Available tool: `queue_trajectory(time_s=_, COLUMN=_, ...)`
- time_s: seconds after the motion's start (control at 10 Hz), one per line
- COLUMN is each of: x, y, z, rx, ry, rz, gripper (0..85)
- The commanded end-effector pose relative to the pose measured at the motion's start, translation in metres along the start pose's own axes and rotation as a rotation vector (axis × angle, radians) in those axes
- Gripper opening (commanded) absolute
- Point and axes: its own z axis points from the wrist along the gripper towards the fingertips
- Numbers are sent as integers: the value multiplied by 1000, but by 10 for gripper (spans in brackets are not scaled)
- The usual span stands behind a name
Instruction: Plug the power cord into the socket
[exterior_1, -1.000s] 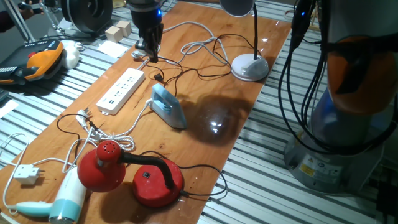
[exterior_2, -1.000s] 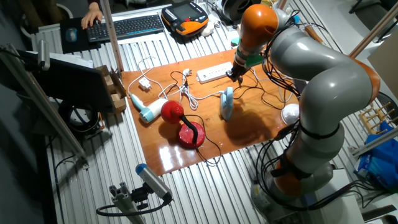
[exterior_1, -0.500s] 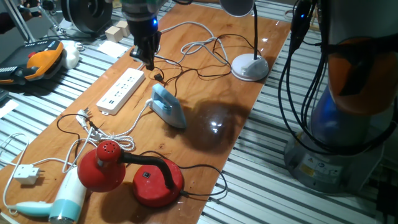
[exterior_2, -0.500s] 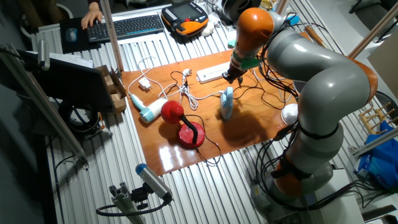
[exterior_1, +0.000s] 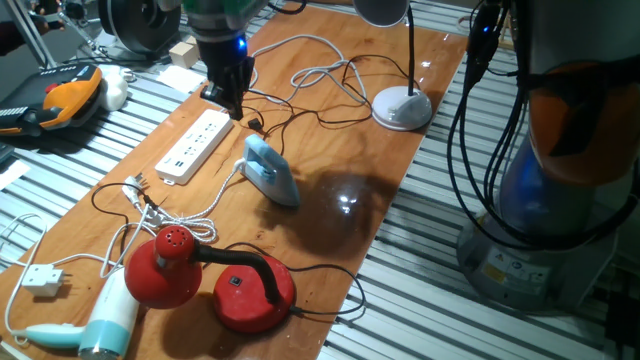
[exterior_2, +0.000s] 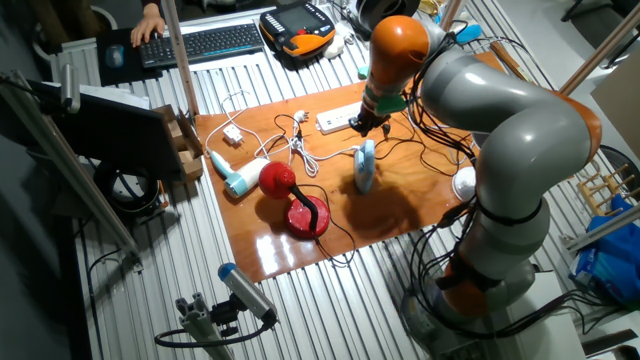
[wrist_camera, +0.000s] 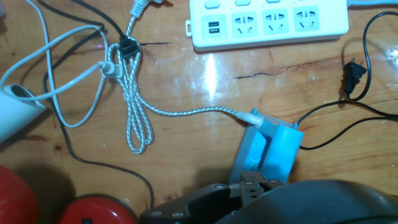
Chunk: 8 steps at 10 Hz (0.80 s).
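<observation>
I'm over a glossy wooden tabletop that throws back bright spots of overhead light, laid on a bed of ribbed metal slats. Off to one side there's a black keyboard and an orange-and-black handheld pendant on the slats.

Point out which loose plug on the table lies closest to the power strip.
The small black two-prong plug, lying on the wood just beside the strip's end. The plug on the braided white-grey cord and the square white plug lie farther off.
</observation>
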Motion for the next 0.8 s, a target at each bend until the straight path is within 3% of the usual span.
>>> queue_trajectory(time_s=0.0, x=-1, y=1, z=0, rx=2, ry=-1, rz=7, gripper=0)
queue_trajectory(time_s=0.4, x=-2, y=8, z=3, rx=8, ry=-3, rz=33, gripper=0)
queue_trajectory(time_s=0.7, x=-2, y=23, z=6, rx=17, ry=-11, rz=89, gripper=0)
